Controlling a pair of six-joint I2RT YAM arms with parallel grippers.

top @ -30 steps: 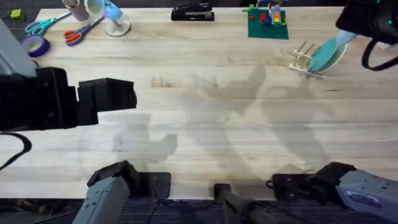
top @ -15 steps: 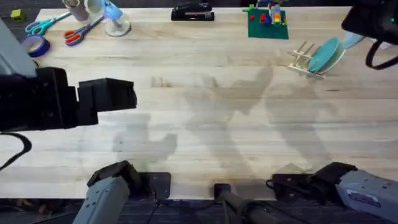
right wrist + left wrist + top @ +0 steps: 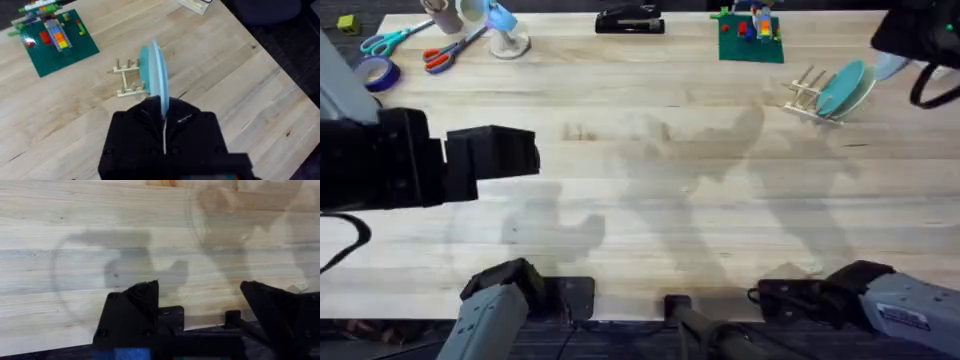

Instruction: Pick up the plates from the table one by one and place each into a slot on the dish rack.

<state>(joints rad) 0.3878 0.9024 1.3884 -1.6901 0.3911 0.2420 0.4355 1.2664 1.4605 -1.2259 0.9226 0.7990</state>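
Pinching the light blue plate by its edge, the right gripper held it up on its side, over the far right corner of the table and just above the rack. A teal plate stood in the rack already, leaning a bit. The held plate looked thin, light and stiff, prob. plastic, so it shouldn't bend or break, but smooth plastic may slip. The rim was the best spot to grab, w/ the flat sides left free to slide between the pegs. The rack looked small and light too, so a bump could push it. The left gripper hung high over bare wood, fingers spread wide, holding nothing. The wood top was flat and smooth. A green brick board, stapler, scissors and tape sat along the far edge, away from the rack.
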